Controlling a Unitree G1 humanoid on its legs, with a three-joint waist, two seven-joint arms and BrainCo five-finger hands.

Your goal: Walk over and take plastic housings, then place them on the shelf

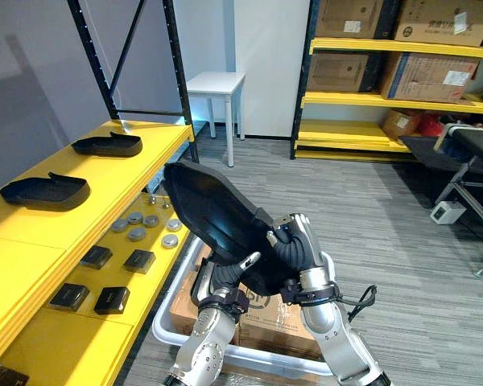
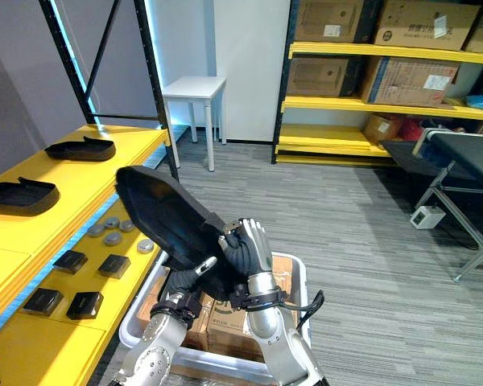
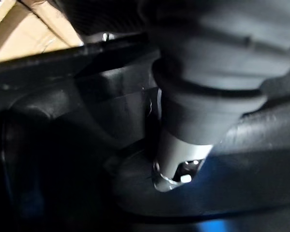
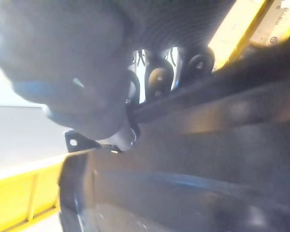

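Note:
A large black plastic housing (image 1: 213, 215) is held up in front of me, tilted, its broad end toward the yellow shelf (image 1: 113, 181) on my left. My right hand (image 1: 299, 245) is curled over its right edge. My left hand (image 1: 232, 273) is closing on its lower edge from below, a finger lying against the housing. The right wrist view has the housing's dark edge (image 4: 198, 145) pinched under the fingers. Two more black housings (image 1: 47, 192) (image 1: 109, 145) lie on the shelf's top level.
The lower shelf level holds small black blocks (image 1: 111, 300) and grey discs (image 1: 137, 234). A white bin with cardboard boxes (image 1: 253, 330) stands on the floor below my hands. A white stool (image 1: 216, 85) and a yellow rack of boxes (image 1: 386, 100) stand farther back; a dark trolley (image 1: 467, 161) at right.

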